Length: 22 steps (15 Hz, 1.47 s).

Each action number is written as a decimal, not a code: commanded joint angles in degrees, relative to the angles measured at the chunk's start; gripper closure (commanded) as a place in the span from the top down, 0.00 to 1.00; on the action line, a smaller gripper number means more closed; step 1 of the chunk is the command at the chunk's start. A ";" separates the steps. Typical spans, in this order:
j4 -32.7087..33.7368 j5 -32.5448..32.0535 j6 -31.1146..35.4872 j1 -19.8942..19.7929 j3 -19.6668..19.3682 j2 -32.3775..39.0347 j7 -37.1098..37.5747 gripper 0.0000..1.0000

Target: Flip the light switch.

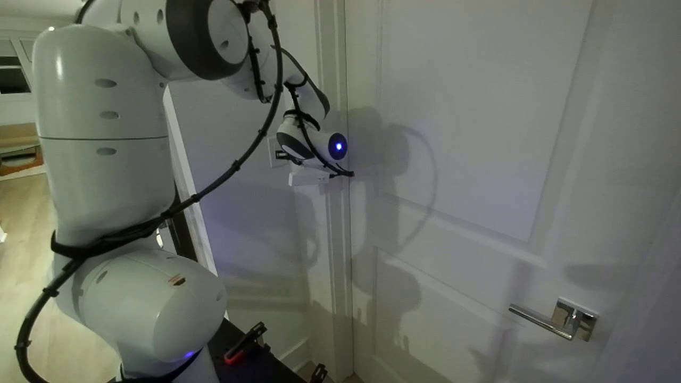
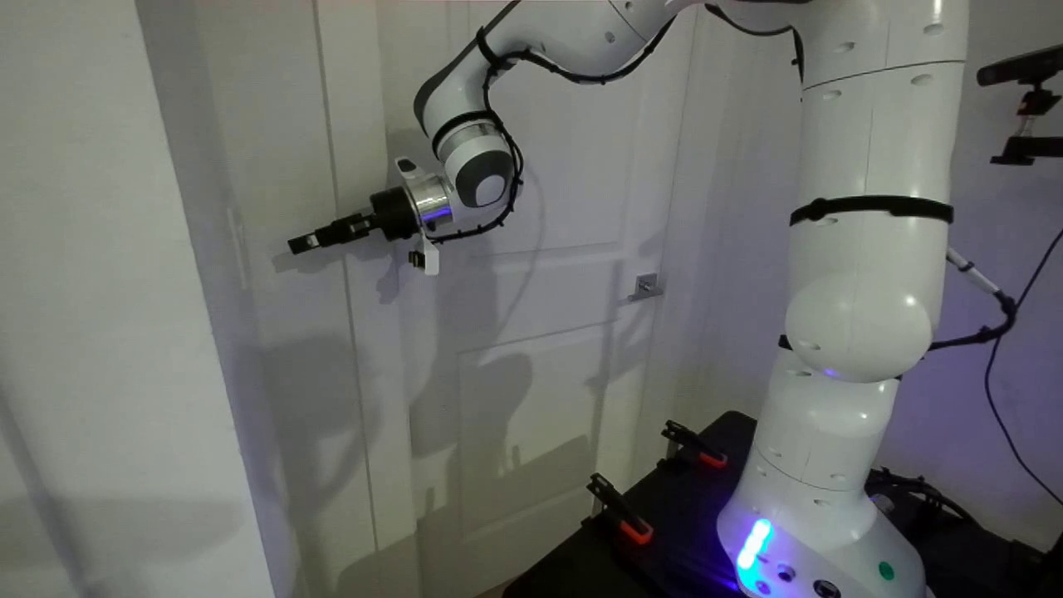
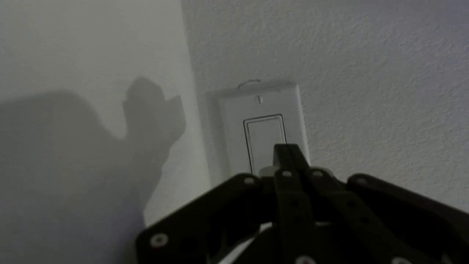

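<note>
The light switch is a white rocker (image 3: 263, 135) in a white wall plate (image 3: 234, 117), seen in the wrist view near the middle. The plate also shows in an exterior view (image 1: 273, 144), partly behind the gripper, and edge-on in an exterior view (image 2: 237, 247). My black gripper (image 3: 287, 147) is shut with its fingertips together and nothing between them. In the wrist view its tips overlap the rocker's right edge, and the fingers hide the rocker's lower part. In an exterior view the gripper (image 2: 303, 242) points at the plate with a gap visible before it.
A white door with a metal handle (image 1: 548, 322) stands beside the arm; the handle also shows in an exterior view (image 2: 644, 288). A wall edge (image 2: 199, 316) stands left of the gripper there. The black base table (image 2: 573, 556) carries clamps (image 2: 621, 508).
</note>
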 commanded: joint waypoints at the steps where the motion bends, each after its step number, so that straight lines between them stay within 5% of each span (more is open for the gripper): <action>1: 2.81 0.99 2.96 0.97 0.89 0.88 2.29 0.00; 12: 5.57 0.09 7.56 2.59 1.74 2.39 7.11 0.00; 22: 6.49 -4.37 17.22 4.76 3.41 2.19 22.55 0.00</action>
